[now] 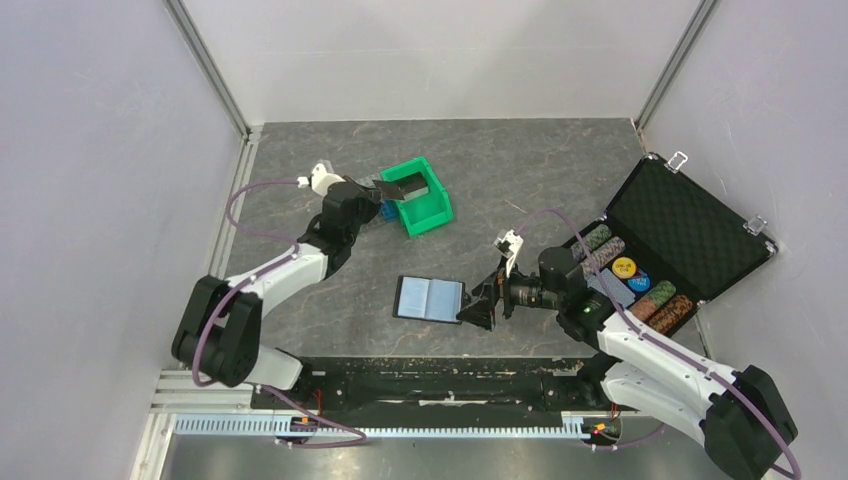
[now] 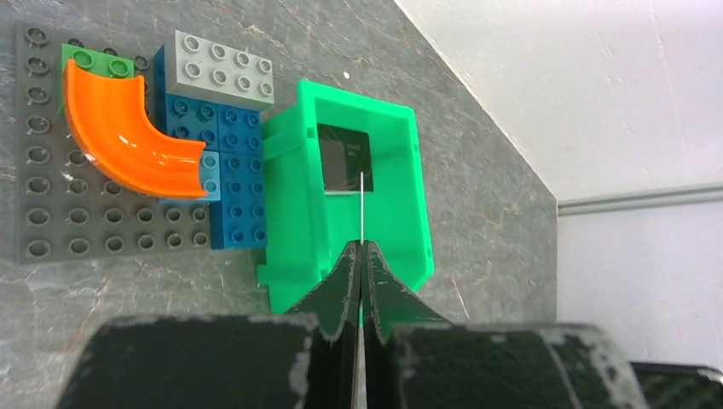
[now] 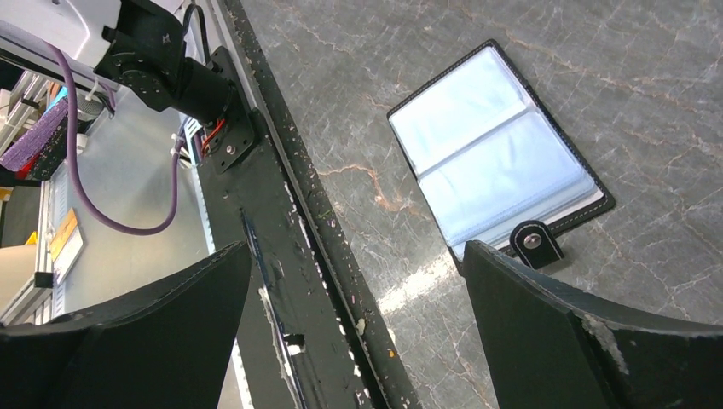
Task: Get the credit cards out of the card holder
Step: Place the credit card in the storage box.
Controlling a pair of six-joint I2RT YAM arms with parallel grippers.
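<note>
Left end effector is at the far-left part of the surface, above the green bin, jaws pinched on a thin credit card. In the left wrist view the card shows edge-on as a pale line rising from the closed fingers. A second card, black, lies flat inside the bin. Just left of the bin is a grey brick plate carrying an orange curved piece and blue bricks, which touch the bin wall. The card holder lies spread open and flat near the middle of the near edge, both glossy panels up, its snap tab sticking out of one short side. Right end effector is just beside the holder's right side, fingers wide apart with nothing between them; cannot tell if it touches the holder. An open black case with poker chips sits at the right edge.
</note>
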